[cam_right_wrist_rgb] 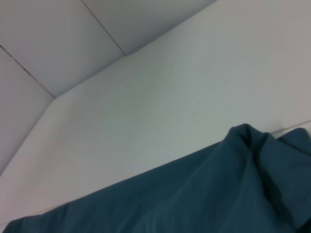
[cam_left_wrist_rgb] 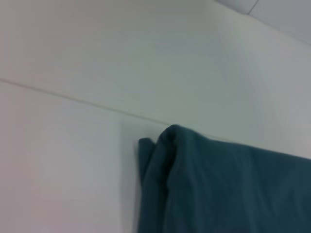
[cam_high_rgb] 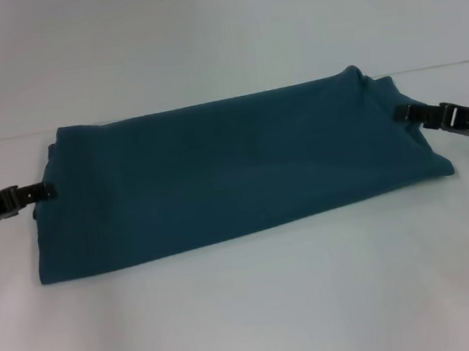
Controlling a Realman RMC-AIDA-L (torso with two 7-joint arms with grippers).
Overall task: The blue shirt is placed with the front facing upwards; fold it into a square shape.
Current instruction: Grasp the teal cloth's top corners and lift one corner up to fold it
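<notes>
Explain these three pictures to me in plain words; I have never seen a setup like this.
This is a two-armed robot folding laundry. The wide picture comes from a camera on its head, looking down at a white table. On it lies the blue shirt, already folded into a long band with its plain side up. The left gripper meets the shirt's left edge, and the right gripper meets its right edge; whether they pinch the cloth is unclear. The other two pictures come from cameras on each wrist, showing only bunched shirt corners and table.

The head view looks forward and down over the whole shirt from afar, while each wrist view sits close at one end's bunched corner.
</notes>
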